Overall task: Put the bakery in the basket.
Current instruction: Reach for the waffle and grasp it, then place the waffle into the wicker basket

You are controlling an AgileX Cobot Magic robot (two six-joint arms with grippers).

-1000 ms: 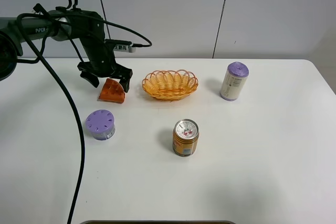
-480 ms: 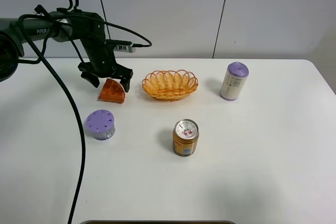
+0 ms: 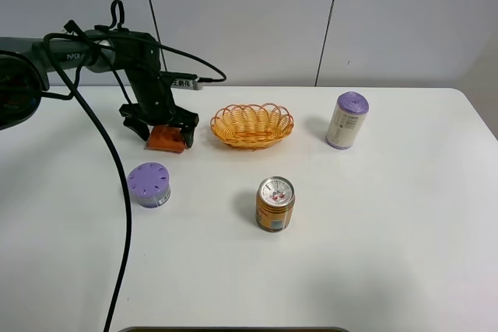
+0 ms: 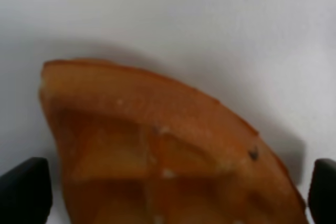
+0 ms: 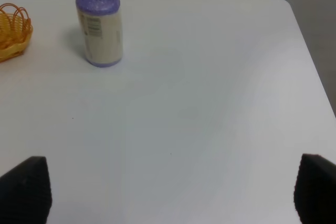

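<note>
Left wrist view: orange-brown waffle-wedge bakery (image 4: 157, 150), square grid on top, between tips of the unclenched left hand (image 4: 173, 190).

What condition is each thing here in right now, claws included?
bakery: lying flat, outside the basket.
basket: upright, empty.
left gripper: open, straddling the bakery.
right gripper: open, empty.
drink can: upright.
tall canister: upright, lid on.
short jar: upright, lid on.
</note>
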